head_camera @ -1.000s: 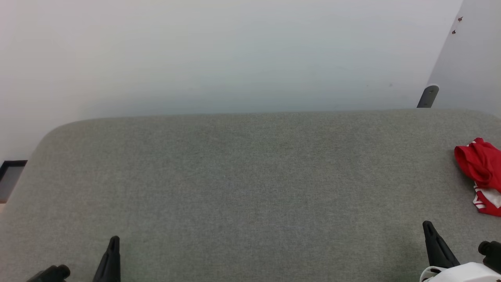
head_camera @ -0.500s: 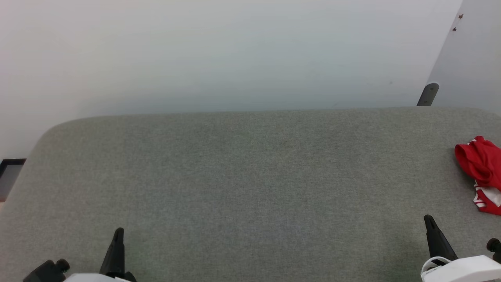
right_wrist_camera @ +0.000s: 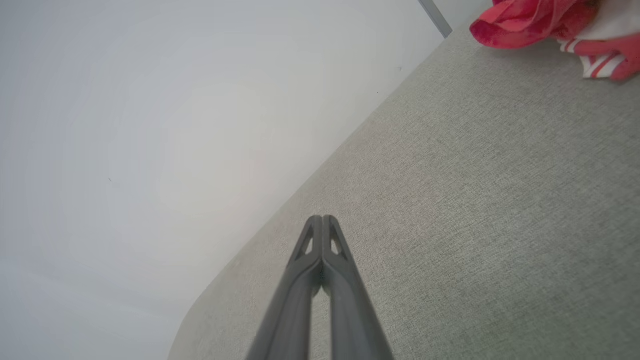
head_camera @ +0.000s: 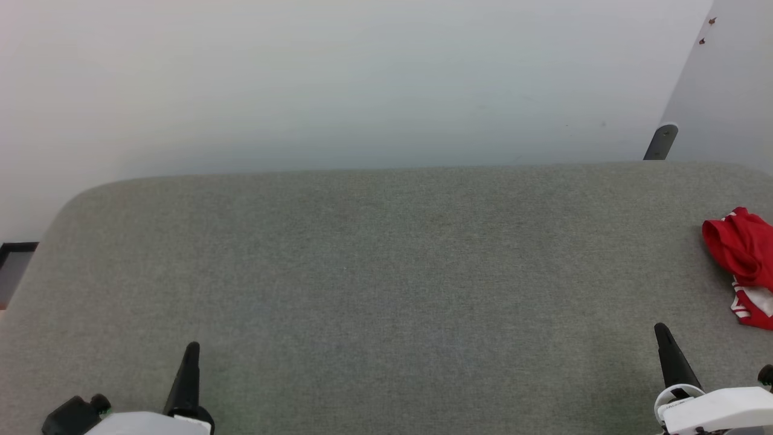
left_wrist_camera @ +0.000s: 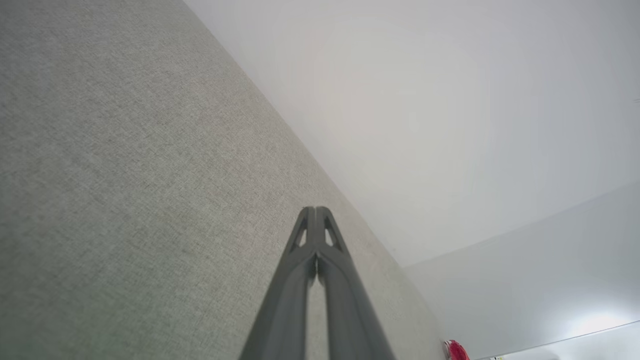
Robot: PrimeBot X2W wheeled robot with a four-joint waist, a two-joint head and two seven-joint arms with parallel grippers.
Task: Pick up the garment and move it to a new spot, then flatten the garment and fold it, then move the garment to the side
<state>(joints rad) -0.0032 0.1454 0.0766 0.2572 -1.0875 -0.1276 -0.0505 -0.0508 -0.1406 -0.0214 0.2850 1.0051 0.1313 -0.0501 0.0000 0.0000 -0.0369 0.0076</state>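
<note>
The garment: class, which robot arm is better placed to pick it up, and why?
Probably the right. The garment lies crumpled at the table's right edge, just beyond the right gripper; the left gripper sits across the table. Both are shut, so it must open first.

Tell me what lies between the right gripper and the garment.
Only bare grey fabric surface lies between the right gripper and the garment; the head and right wrist views both show it.

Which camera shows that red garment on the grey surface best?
The right wrist view: the garment is nearest there, its folds and striped trim plain, though cropped. The head view shows the garment small at the right edge; the left wrist view, a red speck.
</note>
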